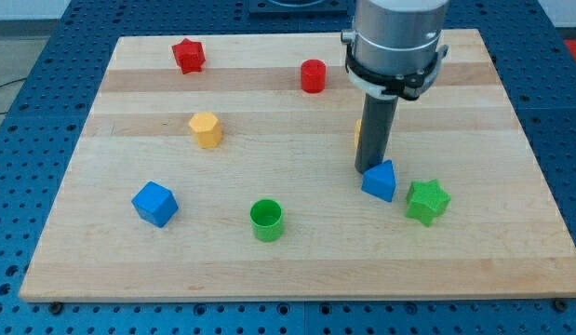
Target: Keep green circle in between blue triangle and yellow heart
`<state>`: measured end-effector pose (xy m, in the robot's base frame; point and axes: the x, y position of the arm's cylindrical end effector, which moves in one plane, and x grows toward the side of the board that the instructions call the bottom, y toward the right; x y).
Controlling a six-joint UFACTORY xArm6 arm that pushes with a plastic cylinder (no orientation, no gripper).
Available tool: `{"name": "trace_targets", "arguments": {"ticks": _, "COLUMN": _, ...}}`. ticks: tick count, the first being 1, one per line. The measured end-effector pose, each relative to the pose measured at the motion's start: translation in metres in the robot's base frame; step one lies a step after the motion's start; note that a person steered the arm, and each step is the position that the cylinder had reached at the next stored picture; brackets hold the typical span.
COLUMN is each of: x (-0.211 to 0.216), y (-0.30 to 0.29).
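Note:
The green circle point(266, 220) is a short green cylinder at the view's bottom centre. The blue triangle point(380, 180) lies to its right, with a green star point(427, 201) just beyond it. My tip point(368, 171) is down at the blue triangle's upper-left edge, touching or nearly touching it. A sliver of yellow point(359, 131) shows at the rod's left side; it may be the yellow heart, mostly hidden behind the rod.
A yellow hexagon point(205, 129) lies left of centre, a blue cube point(154, 203) at the lower left. A red star point(188, 55) and a red cylinder point(313, 75) sit near the view's top. The wooden board point(129, 270) rests on a blue perforated table.

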<state>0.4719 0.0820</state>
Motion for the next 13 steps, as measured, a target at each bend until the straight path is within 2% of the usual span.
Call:
{"name": "trace_targets", "arguments": {"ticks": 2, "x": 0.053, "y": 0.011}}
{"name": "trace_targets", "arguments": {"ticks": 3, "x": 0.054, "y": -0.012}}
{"name": "trace_targets", "arguments": {"ticks": 4, "x": 0.117, "y": -0.045}}
{"name": "trace_targets", "arguments": {"ticks": 5, "x": 0.121, "y": -0.116}}
{"name": "trace_targets", "arguments": {"ticks": 6, "x": 0.084, "y": -0.13}}
{"name": "trace_targets", "arguments": {"ticks": 7, "x": 0.072, "y": -0.136}}
{"name": "trace_targets", "arguments": {"ticks": 8, "x": 0.069, "y": -0.203}}
{"name": "trace_targets", "arguments": {"ticks": 9, "x": 0.058, "y": -0.186}}
{"name": "trace_targets", "arguments": {"ticks": 10, "x": 0.015, "y": -0.176}}
{"name": "trace_targets", "arguments": {"ticks": 12, "x": 0.013, "y": -0.167}}
{"name": "trace_targets", "arguments": {"ticks": 13, "x": 0.035, "y": -0.129}}
